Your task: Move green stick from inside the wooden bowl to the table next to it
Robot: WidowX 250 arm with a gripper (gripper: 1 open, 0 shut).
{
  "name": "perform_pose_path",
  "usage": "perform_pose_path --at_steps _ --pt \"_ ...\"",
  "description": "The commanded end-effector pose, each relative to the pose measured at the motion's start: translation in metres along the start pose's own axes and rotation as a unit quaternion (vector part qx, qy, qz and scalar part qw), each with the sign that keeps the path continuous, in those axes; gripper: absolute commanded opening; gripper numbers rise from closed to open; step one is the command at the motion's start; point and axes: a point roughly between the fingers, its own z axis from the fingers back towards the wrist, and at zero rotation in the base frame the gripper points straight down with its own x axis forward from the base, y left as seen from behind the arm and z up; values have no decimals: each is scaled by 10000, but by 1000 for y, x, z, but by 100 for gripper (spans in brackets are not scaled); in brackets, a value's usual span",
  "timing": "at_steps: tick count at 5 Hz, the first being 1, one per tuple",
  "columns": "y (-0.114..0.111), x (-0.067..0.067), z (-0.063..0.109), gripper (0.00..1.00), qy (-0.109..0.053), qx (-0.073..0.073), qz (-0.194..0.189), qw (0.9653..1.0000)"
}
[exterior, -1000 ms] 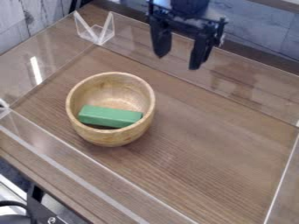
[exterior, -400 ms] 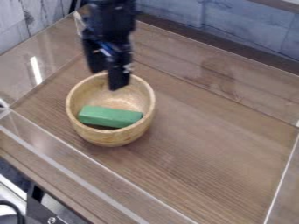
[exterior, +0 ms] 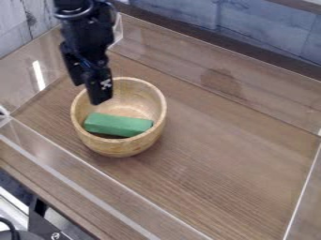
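At the left part of the table [exterior: 232,155], above the far-left rim of the wooden bowl [exterior: 123,148]: one dark gripper [exterior: 71,87], jaws spread wide, with a broad gap between the fingertips. Holds nothing. Points downward, with one finger [exterior: 98,89] in line with the bowl's rim and the other outside it, towards the table's left edge. Contact between finger and rim: cannot tell from this view.

Inside the bowl, towards the side facing the camera: one green stick [exterior: 119,126], clear of both fingers. Lies lengthwise from left to right, at a slight slant, near the curved inner wall. Leaves bare wood in the bowl on the far side.

Around the bowl: a narrow strip of table towards the left edge and the near-left edge; a far wider stretch of bare top from the bowl's right side to the right edge, and more towards the far edge. At the near-left edge: a clear, shiny border [exterior: 78,169], thin and straight. Beyond it, at the picture's lower left corner: dark cables [exterior: 28,208], partly cut off.

Materials and shapes: table in brown wood grain, streaked lengthwise; bowl in pale tan wood, round, thick-rimmed and smooth; stick in flat bright green, blocky and straight-sided, with squared ends; gripper in dark blue-black, blurred in surface detail.
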Motion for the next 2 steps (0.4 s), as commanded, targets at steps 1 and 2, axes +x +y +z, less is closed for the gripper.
perform_pose_path --at_steps 1,2 --pt "6 1 0 100 -199 167 50 9996" --pt "2 10 7 100 -207 176 -3 9996"
